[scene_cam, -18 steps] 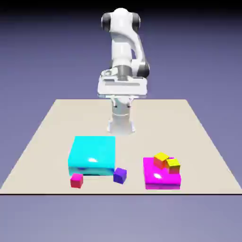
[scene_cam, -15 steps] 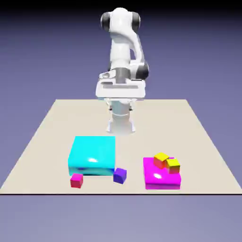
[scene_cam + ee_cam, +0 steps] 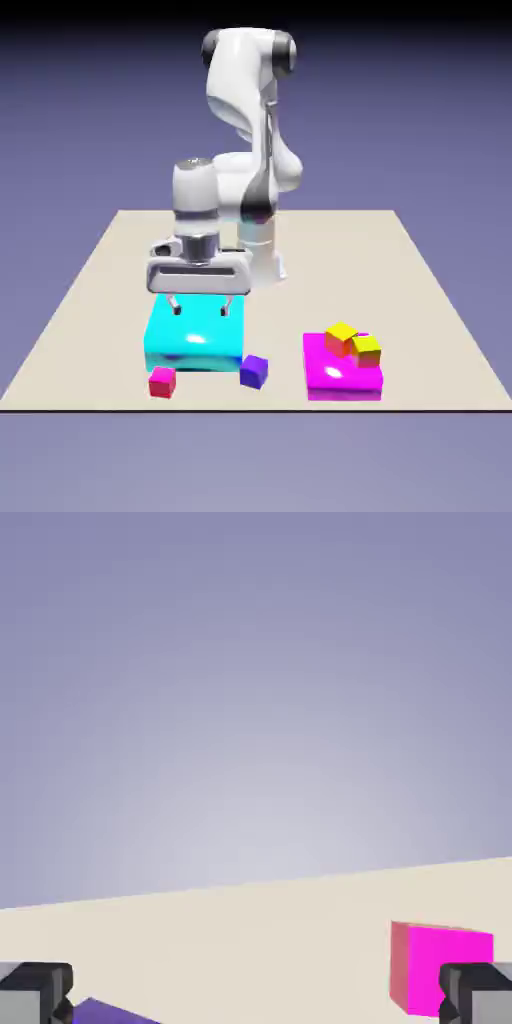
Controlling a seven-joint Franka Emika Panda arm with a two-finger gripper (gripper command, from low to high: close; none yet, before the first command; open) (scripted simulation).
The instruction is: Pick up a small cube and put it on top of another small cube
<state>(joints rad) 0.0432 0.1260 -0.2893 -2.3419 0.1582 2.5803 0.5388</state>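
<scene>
The small crimson cube (image 3: pixel 162 381) sits on the table near the front edge, just off the front left corner of the cyan block (image 3: pixel 196 345). The small purple cube (image 3: pixel 254 371) rests by that block's front right corner. My gripper (image 3: pixel 202 306) hangs open just above the cyan block, behind both small cubes, with nothing between its fingers. In the hand view the crimson cube (image 3: pixel 440 967) shows pink-red at the lower right, and a sliver of the purple cube (image 3: pixel 108 1012) shows at the lower left. The gripper (image 3: pixel 256 1000) there is wide open.
A large magenta block (image 3: pixel 340 372) lies to the exterior view's right, with two orange-and-yellow cubes (image 3: pixel 353 343) on top of it. The beige table (image 3: pixel 90 280) ends close in front of the small cubes.
The arm has swung down and toward the exterior view's left, from high near its base to just above the cyan block. None of the cubes has moved.
</scene>
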